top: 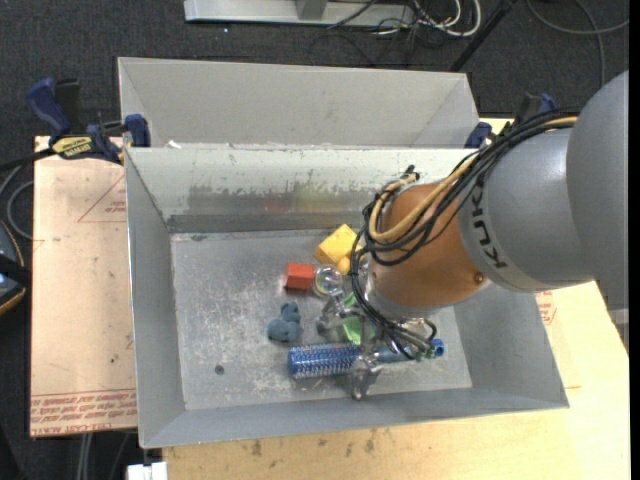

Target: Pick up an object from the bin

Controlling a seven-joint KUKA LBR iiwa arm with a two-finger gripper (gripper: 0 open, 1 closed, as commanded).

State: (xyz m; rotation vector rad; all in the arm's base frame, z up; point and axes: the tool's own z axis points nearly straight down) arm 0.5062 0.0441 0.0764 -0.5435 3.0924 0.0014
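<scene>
Lying just beside the jaws, a blue bristly roller [320, 360].

The grey metal bin [205, 278] carries a yellow block [338, 244] at mid-floor, a red block [298, 277] just left of it, a blue-grey lump [285, 324] nearer, a blue ribbed roller [322, 360] nearest, and perhaps a green scrap [350, 327], half hidden.

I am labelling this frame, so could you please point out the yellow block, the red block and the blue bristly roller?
yellow block [338, 243]: camera view, its top face.
red block [299, 276]: camera view, its middle.
blue bristly roller [318, 360]: camera view, its left half.
</scene>
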